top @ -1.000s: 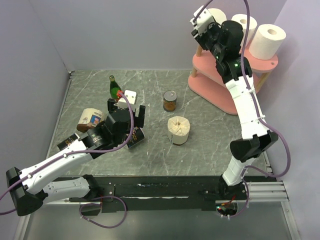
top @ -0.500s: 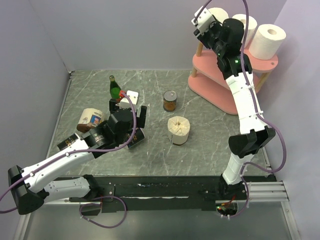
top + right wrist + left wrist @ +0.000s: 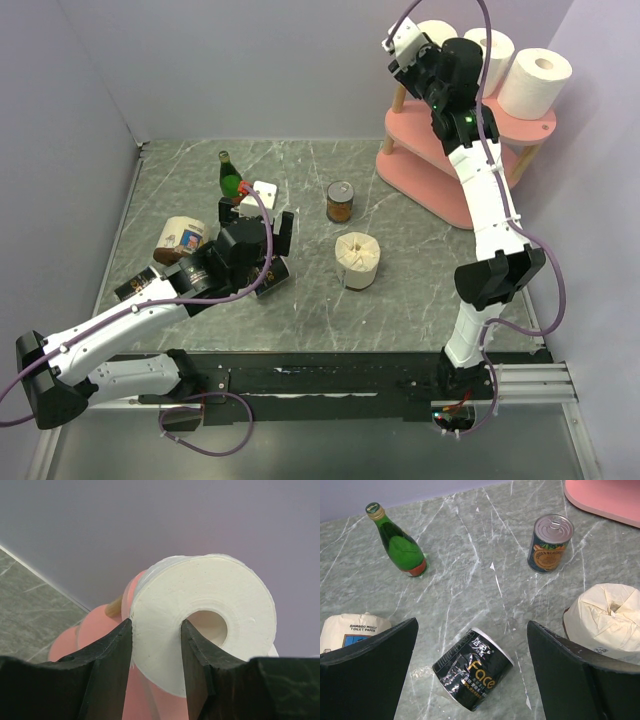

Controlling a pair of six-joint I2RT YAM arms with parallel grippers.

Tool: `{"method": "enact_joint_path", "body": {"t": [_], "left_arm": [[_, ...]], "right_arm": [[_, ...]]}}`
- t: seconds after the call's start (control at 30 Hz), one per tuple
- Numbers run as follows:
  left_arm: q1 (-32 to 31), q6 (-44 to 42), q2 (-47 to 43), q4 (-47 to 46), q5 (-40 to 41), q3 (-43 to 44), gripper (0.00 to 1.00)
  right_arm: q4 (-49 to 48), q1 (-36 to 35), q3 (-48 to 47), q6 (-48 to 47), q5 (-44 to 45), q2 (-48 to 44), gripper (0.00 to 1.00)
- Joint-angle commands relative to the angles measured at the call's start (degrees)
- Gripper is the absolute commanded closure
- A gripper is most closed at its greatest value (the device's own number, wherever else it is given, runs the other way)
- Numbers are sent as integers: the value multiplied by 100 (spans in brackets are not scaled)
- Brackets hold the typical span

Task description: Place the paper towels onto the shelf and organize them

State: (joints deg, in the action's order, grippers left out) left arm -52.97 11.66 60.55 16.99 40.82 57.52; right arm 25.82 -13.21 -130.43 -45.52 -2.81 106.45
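**White-and-black arms, purple cables**

The left arm (image 3: pixel 130 318) and right arm (image 3: pixel 490 200) have white link shells and black joint housings. A thin purple cable (image 3: pixel 557 295) loops at 3 o'clock of the right elbow. Green light (image 3: pixel 466 122) on the right forearm. Matte black wedge fingers (image 3: pixel 365 675) on left gripper (image 3: pixel 472 630) and right gripper (image 3: pixel 156 625).

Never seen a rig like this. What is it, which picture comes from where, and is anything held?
Two robot arms are bolted to a table's near edge. The wide picture looks down from above and behind; the other two come from wrist cameras. The left gripper hangs open and empty over a black Face pack, near a green bottle, a tin can, a cream wrapped roll and a toilet paper pack. The right gripper pinches the wall of a white paper towel roll at the pink shelf's top tier, beside two more rolls.
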Motion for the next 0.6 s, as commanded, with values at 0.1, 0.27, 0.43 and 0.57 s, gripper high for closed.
{"method": "enact_joint_path", "body": {"t": [0.1,0.27,0.43,0.57], "left_arm": [[-20,-15,-105,-179,49,102,4],[-20,-6,-79,-170,49,111,4],[-20,-15,-70,-170,67,93,4],[-20,-15,-61,-179,67,93,4]], "right_arm": [[-614,100,-228,-89,105,42,54],[-631,117,-228,-71,87,68,53],[-657,161,-193,-45,131,95,53],[-684,179,-202,-19,158,147,51]]}}
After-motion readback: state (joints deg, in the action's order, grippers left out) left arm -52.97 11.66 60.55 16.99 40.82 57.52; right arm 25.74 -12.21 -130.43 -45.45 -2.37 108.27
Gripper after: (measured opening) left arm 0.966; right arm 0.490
